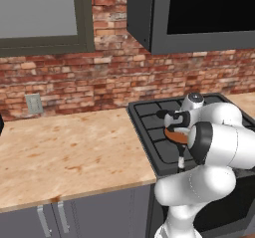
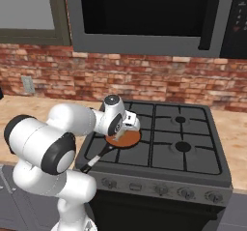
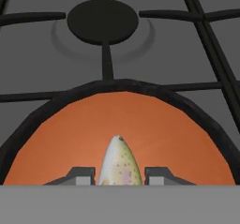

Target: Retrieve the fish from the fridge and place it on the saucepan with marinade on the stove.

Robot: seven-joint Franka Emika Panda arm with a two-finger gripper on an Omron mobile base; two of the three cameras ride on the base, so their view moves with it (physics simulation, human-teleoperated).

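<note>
Over the stove: the white arm is folding forward from the base, its elbow bulking low in both base views and its hand reaching down over the front left burner
Arm pose: the forearm is running level across the front of the stove [image 2: 193, 128], with the wrist bending so the hand is pointing downward at the saucepan [image 2: 123, 139]
Gripper: the gripper [image 3: 120, 176] is hanging just above the pan's middle; in the hand view its two dark fingertips [image 3: 77, 176] are rising at the bottom, one on each side of the fish
Jaws: they are standing narrow, pinching the fish [image 3: 119, 162] between them
Fish: it is sitting between the fingertips, pale and speckled, with its pointed end aiming away from the hand over the marinade; whether it is touching the marinade I cannot tell
Marinade: the flat orange-brown layer [image 3: 154, 124] is covering the inside of the pan beneath the fish
Saucepan: it is resting on the black grates of the front left burner, with its thin black handle [image 2: 99, 157] slanting toward the stove's front left corner
Beyond the pan: a round burner cap [image 3: 102, 20] is lying past the far rim in the hand view
Surroundings: a wooden counter [image 1: 64, 152] is stretching to the left of the stove, against a brick wall [image 1: 99, 77]
</note>
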